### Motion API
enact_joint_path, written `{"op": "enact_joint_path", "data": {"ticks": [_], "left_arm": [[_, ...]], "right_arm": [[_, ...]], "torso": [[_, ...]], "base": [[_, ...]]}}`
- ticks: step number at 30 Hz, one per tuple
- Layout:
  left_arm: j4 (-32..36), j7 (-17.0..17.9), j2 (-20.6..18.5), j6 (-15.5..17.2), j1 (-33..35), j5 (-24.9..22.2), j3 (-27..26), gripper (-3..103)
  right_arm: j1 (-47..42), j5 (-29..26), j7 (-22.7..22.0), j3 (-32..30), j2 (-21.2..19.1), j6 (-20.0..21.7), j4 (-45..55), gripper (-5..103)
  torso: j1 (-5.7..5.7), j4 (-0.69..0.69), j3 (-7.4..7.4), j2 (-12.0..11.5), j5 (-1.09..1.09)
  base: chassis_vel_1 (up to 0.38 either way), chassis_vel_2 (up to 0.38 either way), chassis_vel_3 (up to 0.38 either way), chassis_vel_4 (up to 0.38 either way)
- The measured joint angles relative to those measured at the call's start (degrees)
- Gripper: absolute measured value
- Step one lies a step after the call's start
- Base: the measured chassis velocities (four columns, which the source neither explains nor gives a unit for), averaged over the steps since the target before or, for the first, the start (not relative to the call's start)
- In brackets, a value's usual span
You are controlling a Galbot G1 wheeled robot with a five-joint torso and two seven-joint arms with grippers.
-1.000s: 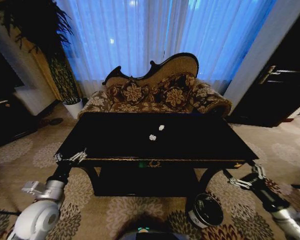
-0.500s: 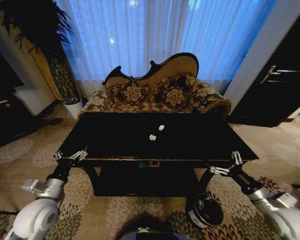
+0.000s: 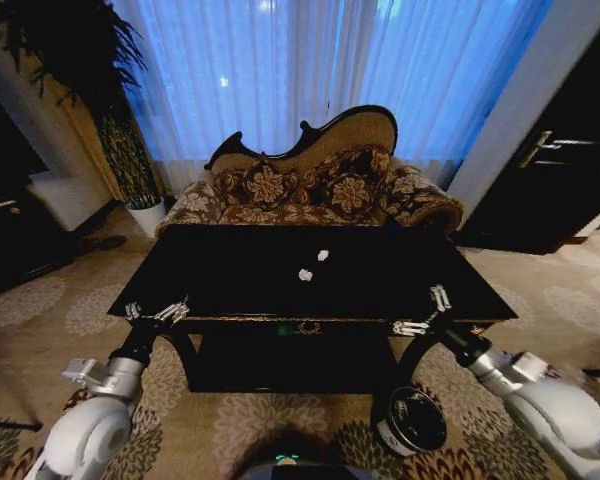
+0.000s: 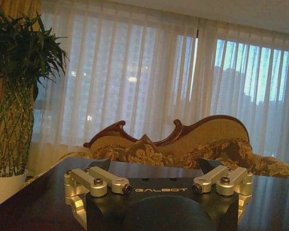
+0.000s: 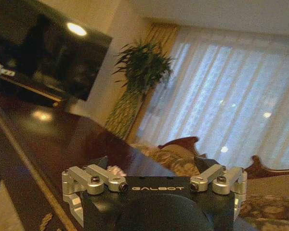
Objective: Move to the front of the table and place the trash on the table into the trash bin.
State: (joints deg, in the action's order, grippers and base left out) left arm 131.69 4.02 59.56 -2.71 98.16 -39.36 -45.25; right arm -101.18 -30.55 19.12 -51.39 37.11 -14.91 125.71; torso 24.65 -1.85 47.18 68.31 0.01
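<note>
Trash (image 3: 313, 265): two white crumpled paper bits, one at (image 3: 305, 275) and one at (image 3: 323, 255), mid-surface, close together but apart, nothing else around them. One bit also shows past the right gripper's body in the right wrist view (image 5: 116, 171).

Table (image 3: 230, 270): glossy black surface, gold-trimmed front edge facing the robot, gold ornament (image 3: 307, 327) at centre front, lower shelf under it. Bare surface on all sides of the trash; approach from the front edge is open.

Bin (image 3: 412, 421): on the carpet, in front of the table's front-right leg, below surface level, near the right arm.

Left gripper (image 3: 156, 312): at the front-left corner, about at the edge. Jaws spread wide, holding nothing, well apart from the trash. In the left wrist view (image 4: 159, 185) both fingers sit splayed over the dark surface.

Right gripper (image 3: 426, 312): at the front edge, right of centre, above the trim. Jaws wide open, empty, touching nothing that I can see. Nearer the trash than the left one, still well apart. In the right wrist view (image 5: 154, 183) it sits above the edge.

Around: sofa (image 3: 310, 185) tight behind the far edge, curtain (image 3: 310, 70) behind that, potted plant (image 3: 90, 90) far left, dark door (image 3: 560, 170) far right. Carpet open on both sides of the table.
</note>
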Motion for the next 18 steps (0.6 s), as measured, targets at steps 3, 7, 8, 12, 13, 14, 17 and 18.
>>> {"op": "enact_joint_path", "data": {"ticks": [3, 7, 8, 12, 13, 14, 17, 18], "left_arm": [[0.67, 0.08, 0.42, 0.02, 1.06, 0.87, 0.15, 100], [1.16, 0.09, 0.84, 0.02, 1.83, 1.54, 0.35, 100], [1.3, 0.09, 0.93, 0.02, 1.98, 1.69, 0.4, 100], [1.86, 0.15, 1.03, 0.04, 2.48, 1.82, 0.33, 100], [1.86, 0.15, 1.03, 0.04, 2.48, 1.82, 0.33, 100], [1.99, 0.17, 1.03, 0.05, 2.62, 1.82, 0.27, 100], [2.55, 0.22, 1.02, 0.07, 3.36, 1.85, 0.01, 100], [2.79, 0.23, 1.05, 0.08, 3.66, 1.87, -0.06, 100]], "right_arm": [[2.75, -0.38, -1.56, 3.26, -3.98, 0.78, -1.42, 100], [5.88, -1.37, -3.53, 6.97, -6.88, 1.79, -3.19, 100], [7.44, -1.65, -4.12, 8.67, -7.56, 2.12, -3.86, 100], [13.67, -2.7, -6.06, 14.57, -9.57, 3.46, -6.1, 100], [13.67, -2.7, -6.06, 14.57, -9.57, 3.46, -6.1, 100], [14.72, -2.91, -6.3, 15.59, -9.93, 3.67, -6.39, 100], [18.6, -3.75, -7.06, 19.8, -11.16, 4.56, -7.22, 100], [20.01, -3.99, -7.32, 21.46, -11.53, 4.89, -7.41, 100]], "torso": [[0.0, 0.0, 0.0, 0.0, 0.0], [0.0, -0.01, 0.0, 0.01, -0.02], [0.0, -0.01, 0.0, 0.0, -0.02], [0.0, 0.0, 0.01, 0.0, 0.0], [0.0, 0.0, 0.01, 0.0, 0.0], [0.0, 0.0, 0.0, 0.0, 0.0], [0.0, 0.0, 0.0, 0.0, -0.01], [0.0, 0.0, 0.0, 0.0, -0.01]], "base": [[0.0, 0.0, 0.0, 0.0], [0.0, 0.0, 0.0, 0.0], [0.0, 0.0, 0.0, 0.0], [0.0, 0.0, 0.0, 0.0], [0.0, 0.0, 0.0, 0.0], [0.0, 0.0, 0.0, 0.0], [0.0, 0.0, 0.0, 0.0], [0.0, 0.0, 0.0, 0.0]]}}
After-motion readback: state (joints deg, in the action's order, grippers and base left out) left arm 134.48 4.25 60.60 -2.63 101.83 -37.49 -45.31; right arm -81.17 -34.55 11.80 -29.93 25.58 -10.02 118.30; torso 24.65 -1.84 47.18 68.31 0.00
